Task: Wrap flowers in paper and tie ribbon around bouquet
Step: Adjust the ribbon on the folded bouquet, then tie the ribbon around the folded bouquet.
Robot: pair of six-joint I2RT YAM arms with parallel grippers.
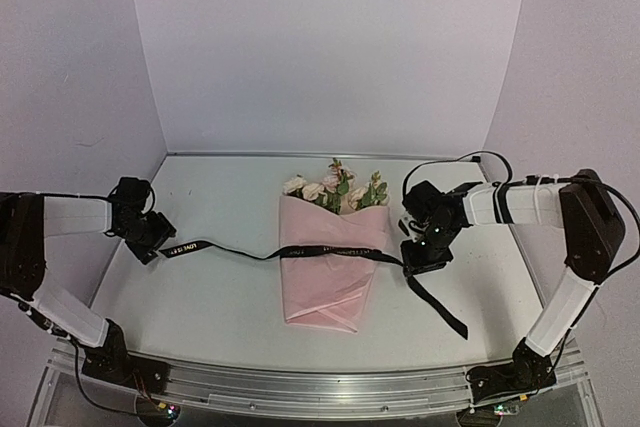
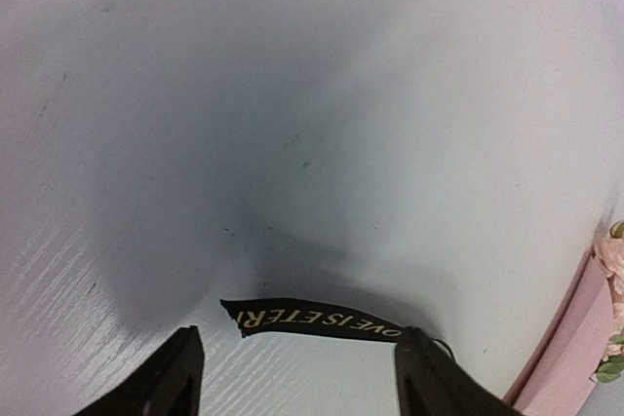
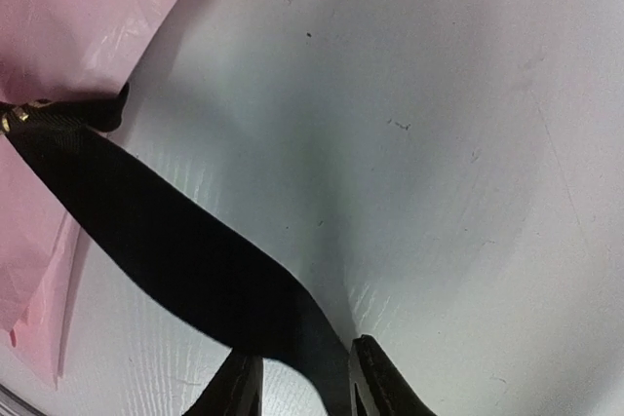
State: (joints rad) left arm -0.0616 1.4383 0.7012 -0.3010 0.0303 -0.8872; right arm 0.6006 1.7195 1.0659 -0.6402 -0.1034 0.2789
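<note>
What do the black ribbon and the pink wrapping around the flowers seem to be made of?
The ribbon looks like woven fabric, matte black with pale printed letters; it lies limp and curves softly. The paper looks like thin tissue paper, matte pink, with soft creases; one patch shines slightly in the right wrist view, so plastic film is possible.

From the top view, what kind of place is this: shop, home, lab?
Probably a lab test booth: plain lavender walls box in a white table, two robot arms bolted to an aluminium rail, only a staged bouquet and ribbon.
</note>
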